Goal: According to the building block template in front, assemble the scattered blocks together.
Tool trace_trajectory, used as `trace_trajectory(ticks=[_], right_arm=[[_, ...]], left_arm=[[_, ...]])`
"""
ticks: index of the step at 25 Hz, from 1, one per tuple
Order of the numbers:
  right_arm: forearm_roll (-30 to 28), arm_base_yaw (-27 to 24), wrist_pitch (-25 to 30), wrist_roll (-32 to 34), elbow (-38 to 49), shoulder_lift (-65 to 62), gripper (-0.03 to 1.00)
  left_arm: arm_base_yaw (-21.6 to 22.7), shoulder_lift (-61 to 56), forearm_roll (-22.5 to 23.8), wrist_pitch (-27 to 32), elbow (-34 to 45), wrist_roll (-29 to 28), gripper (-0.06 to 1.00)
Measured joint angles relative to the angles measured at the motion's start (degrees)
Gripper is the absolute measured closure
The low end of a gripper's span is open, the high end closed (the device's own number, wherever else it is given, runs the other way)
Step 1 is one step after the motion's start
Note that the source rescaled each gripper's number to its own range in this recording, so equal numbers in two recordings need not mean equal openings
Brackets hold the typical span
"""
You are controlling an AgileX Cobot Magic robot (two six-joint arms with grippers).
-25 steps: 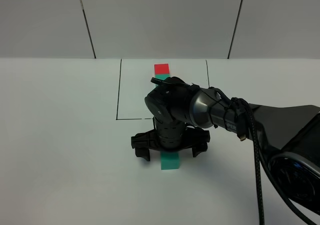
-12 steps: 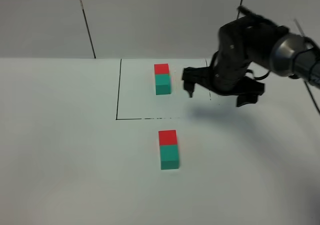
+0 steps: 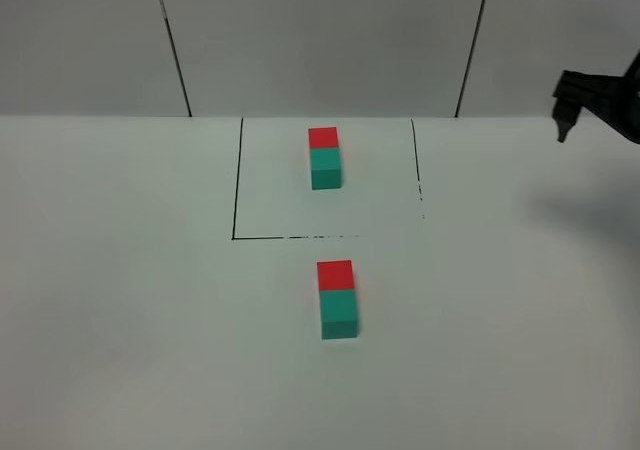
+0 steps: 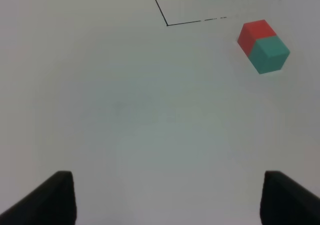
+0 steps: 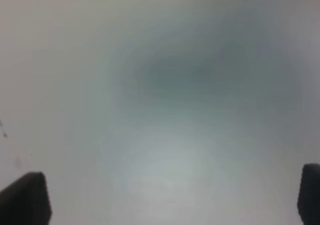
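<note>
Two small plain cubes, the bright red block (image 3: 335, 274) and the teal-green block (image 3: 339, 313), sat touching on the white table (image 3: 120, 300), just outside the black outline (image 3: 236, 180) that framed the red-and-teal template pair (image 3: 324, 156). You had both grippers empty: the right gripper (image 5: 170, 197) gaped wide near the table's far right edge, the left gripper (image 4: 167, 195) stood partly open, well apart from the blocks. Those cubes looked light, rigid and smooth-sided, so I'd judge a grip across two opposite flat faces best.
</note>
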Motion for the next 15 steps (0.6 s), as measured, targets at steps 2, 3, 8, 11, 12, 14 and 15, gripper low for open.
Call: trace_trajectory(ticks=[2,3,8,11,12,14,15], right_arm=[[-0.11,-2.57,-1.74,-0.02,5.98,-3.36,-0.03],[-0.10,-3.78,-2.78,-0.07,8.79,-5.47,-0.03],[-0.17,-7.04,-6.63,-0.90,25.40,-18.79,-0.03],[-0.42,-7.22,-6.62,-2.46,33.25,-28.36,-0.03],[-0.43,-7.22,-6.63,-2.98,35.76,-31.80,-0.03],[-0.43,-7.22,-6.47,-3.41,40.38,-37.98,-0.03],[-0.43,-7.22,-6.40,-3.47,42.91,-41.21,-0.03]], left_arm=[[0.00,0.00,0.00,0.00,0.00,0.00,0.36],[0.00,0.00,0.00,0.00,0.00,0.00,0.36],[0.00,0.00,0.00,0.00,0.00,0.00,0.36],[0.00,0.00,0.00,0.00,0.00,0.00,0.36],[0.00,0.00,0.00,0.00,0.00,-0.05,0.36],[0.00,0.00,0.00,0.00,0.00,-0.05,0.36],[0.00,0.00,0.00,0.00,0.00,-0.05,0.36]])
